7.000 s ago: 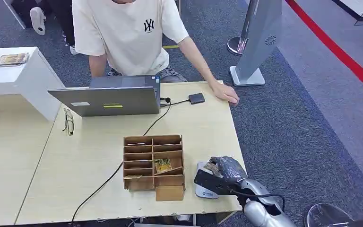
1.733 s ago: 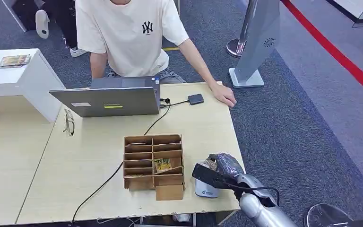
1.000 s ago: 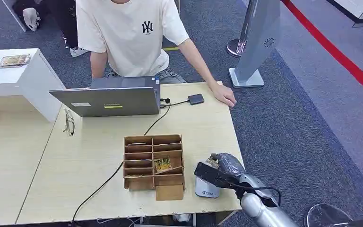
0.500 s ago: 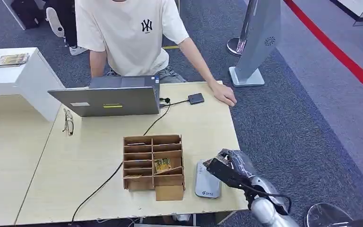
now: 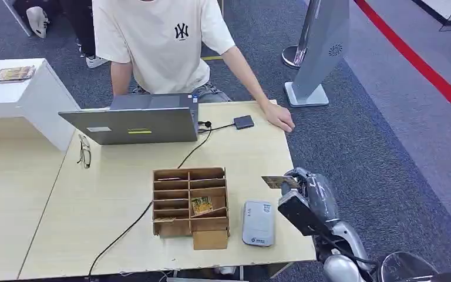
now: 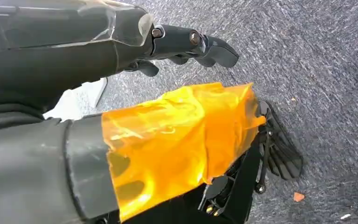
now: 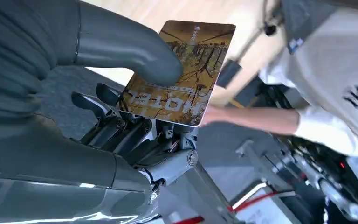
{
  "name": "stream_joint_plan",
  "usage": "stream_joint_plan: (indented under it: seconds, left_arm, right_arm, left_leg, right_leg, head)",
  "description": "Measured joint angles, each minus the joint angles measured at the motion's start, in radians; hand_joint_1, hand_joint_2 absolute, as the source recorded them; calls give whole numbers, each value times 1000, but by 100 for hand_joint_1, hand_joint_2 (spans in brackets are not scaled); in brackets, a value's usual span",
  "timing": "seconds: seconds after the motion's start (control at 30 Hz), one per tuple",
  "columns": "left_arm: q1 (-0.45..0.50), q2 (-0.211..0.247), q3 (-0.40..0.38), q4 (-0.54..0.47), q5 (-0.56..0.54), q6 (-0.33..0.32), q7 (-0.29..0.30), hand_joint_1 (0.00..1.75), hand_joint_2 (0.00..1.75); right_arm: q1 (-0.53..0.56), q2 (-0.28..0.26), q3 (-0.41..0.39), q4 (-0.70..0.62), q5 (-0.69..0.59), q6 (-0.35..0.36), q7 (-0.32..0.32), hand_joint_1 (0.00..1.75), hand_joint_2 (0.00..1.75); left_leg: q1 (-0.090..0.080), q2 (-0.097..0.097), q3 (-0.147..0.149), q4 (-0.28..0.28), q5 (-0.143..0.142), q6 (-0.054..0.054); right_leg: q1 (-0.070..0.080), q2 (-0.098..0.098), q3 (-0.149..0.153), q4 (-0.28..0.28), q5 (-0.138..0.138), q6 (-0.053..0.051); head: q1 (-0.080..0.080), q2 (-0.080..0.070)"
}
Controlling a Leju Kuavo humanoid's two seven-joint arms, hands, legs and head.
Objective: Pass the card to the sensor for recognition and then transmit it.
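Floor: grey-blue carpet (image 5: 376, 147) all around, red stripe (image 5: 417, 61) running diagonally at far right. Grey kiosk stand (image 5: 323, 50) on its base beyond the table's far right corner.

Light wood table (image 5: 111, 205) fills the middle; a second desk surface butts against it on the left, with a white box-like block (image 5: 29, 97) at the far left. Right edge of the table runs just beside the right hand; carpet past that edge is open out to the red stripe.

Person in a white T-shirt (image 5: 161, 44) stands at the far side, one hand (image 5: 280, 116) resting flat on the table's far right corner.

On the table: open grey laptop (image 5: 132, 120) at the far edge, black cable (image 5: 152, 200) running from it across the top toward the near edge, small black dongle (image 5: 243, 122) beside the laptop, glasses (image 5: 85, 151) left of it. Wooden slotted card rack (image 5: 191, 205) at centre-near, a card in one slot. Grey card sensor (image 5: 258, 222) lies flat just right of the rack, near the front edge.

Right hand (image 5: 305, 197) is above the table's right edge, just right of the sensor, clear of it. It pinches the card (image 7: 182, 74) between thumb and fingers (image 7: 121, 126); card points left, over the table.

Left hand (image 6: 182, 44) hangs over carpet, fingers slightly curled, nothing in it.
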Motion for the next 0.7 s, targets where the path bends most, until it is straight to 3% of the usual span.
stream_joint_plan:
  seconds: [0.37, 0.7]
  left_arm:
    - [-1, 1, -9, 16, 19, 9, -11, 0, 0]
    - [0, 3, -40, 15, -3, -14, 29, 0, 0]
  right_arm:
    - [-2, 47, 40, -87, 40, -73, -70, 175, 175]
    - [-155, 63, 149, 9, 188, -103, -33, 175, 175]
  left_leg:
    - [0, 0, -1, 0, 0, 0]
    - [0, 0, -1, 0, 1, 0]
  right_leg:
    - [0, 0, 0, 0, 0, 0]
    - [0, 0, 0, 1, 0, 0]
  head:
    - [0, 0]
    - [0, 0]
